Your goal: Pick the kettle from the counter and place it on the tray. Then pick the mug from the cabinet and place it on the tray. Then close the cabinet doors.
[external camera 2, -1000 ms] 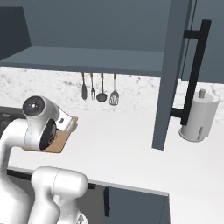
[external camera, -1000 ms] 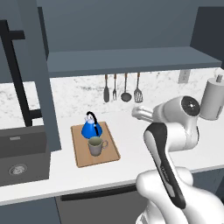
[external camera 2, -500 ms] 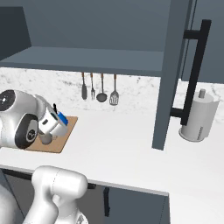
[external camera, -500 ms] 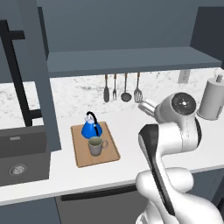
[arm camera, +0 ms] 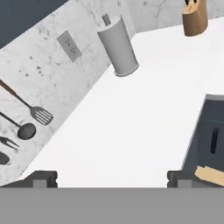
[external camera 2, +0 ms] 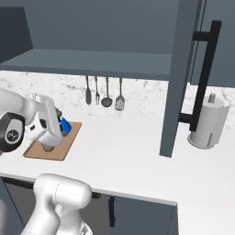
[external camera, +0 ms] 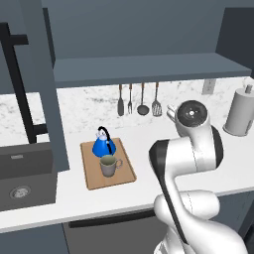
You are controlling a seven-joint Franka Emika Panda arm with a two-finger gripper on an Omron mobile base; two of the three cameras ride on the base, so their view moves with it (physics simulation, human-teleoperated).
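While the blue kettle [external camera: 104, 145] and the grey mug [external camera: 109, 165] sit side by side on the wooden tray [external camera: 127, 172] on the white bench [external camera: 149, 144], we see our end effector [arm camera: 109, 178] wide open, holding nothing, above bare bench.

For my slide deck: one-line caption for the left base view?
Blue kettle and mug sit on the wooden tray, cabinet doors open.

The white counter [external camera: 144, 163] carries the wooden tray [external camera: 94, 178] toward its left end and a grey paper-towel cylinder [external camera: 240, 111] by the back right edge.
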